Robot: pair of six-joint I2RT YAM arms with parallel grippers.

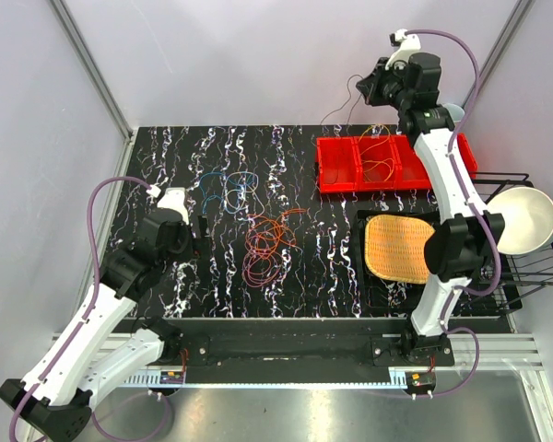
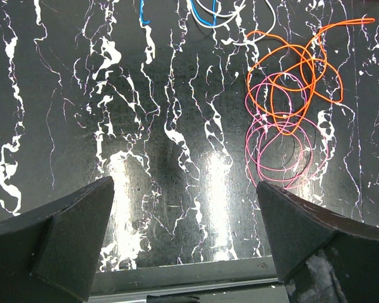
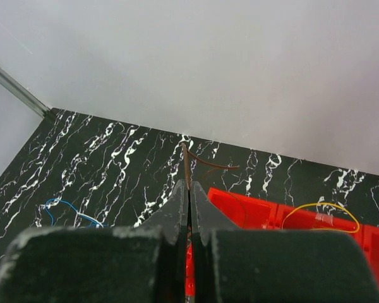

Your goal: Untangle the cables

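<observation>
A tangle of orange and pink cables (image 1: 265, 247) lies mid-table; in the left wrist view the orange loops (image 2: 290, 69) overlap the pink loops (image 2: 281, 148). A blue cable (image 1: 226, 189) lies apart behind them. My left gripper (image 1: 200, 230) hovers low over the bare table left of the tangle, open and empty (image 2: 184, 189). My right gripper (image 1: 364, 87) is raised high above the red tray's (image 1: 336, 180) left end, shut on a thin brown cable (image 3: 187, 164) that dangles toward the tray. A yellow-orange cable (image 3: 322, 211) lies in the tray.
A woven round mat (image 1: 396, 247) sits on a black wire rack (image 1: 535, 272) at the right, with a white bowl (image 1: 525, 221) on the rack's far side. Grey walls close the table at the left and back.
</observation>
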